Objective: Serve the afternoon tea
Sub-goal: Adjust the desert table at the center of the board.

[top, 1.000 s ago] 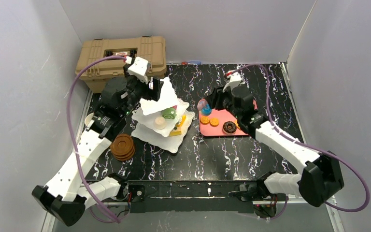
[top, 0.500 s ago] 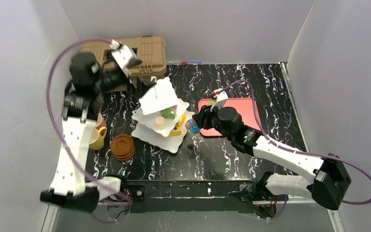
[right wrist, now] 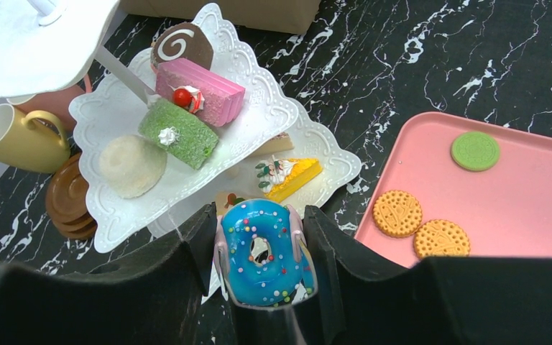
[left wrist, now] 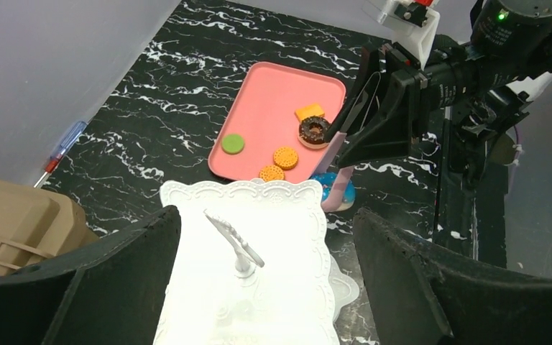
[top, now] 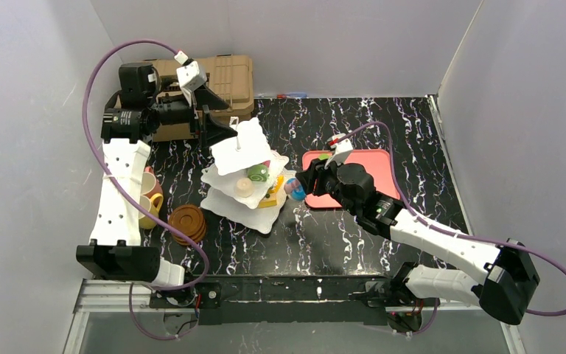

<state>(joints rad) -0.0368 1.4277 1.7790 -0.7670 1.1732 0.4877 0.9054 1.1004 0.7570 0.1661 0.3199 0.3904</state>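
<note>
Since a second ago the right end effector (top: 298, 186) has come off the pink-red tray (top: 380, 159) to the 3 o'clock side of the three-tier stand (top: 228, 158), and the left arm has stayed up off the surface (top: 413, 125). From above, the left end effector (top: 217, 133) hangs at the stand's 10 o'clock, beside the top plate. The yellow cup (top: 147, 211) and pink cup (top: 150, 184) stand at its 9 o'clock, the stacked saucers (top: 186, 224) at 8 o'clock and the tan case (top: 230, 74) at 12 o'clock.

From the left wrist, the fingers (left wrist: 115, 287) stand wide apart either side of the top plate, gripping nothing. The wire loop (left wrist: 234, 243) rises between them. At 12 o'clock the tray carries a chocolate doughnut (left wrist: 314, 130), an orange square biscuit (left wrist: 309, 111), a green disc (left wrist: 233, 144) and two round biscuits (left wrist: 284, 157).

From the right wrist, the jaws are closed on a blue doughnut (right wrist: 266, 253), held on edge near the bottom plate's rim, where a yellow slice (right wrist: 292, 177) lies. The middle plate, at 10 o'clock, holds a brown swirl roll (right wrist: 182, 44), a pink slice (right wrist: 201, 83), a green roll (right wrist: 180, 131) and a white bun (right wrist: 132, 167).
</note>
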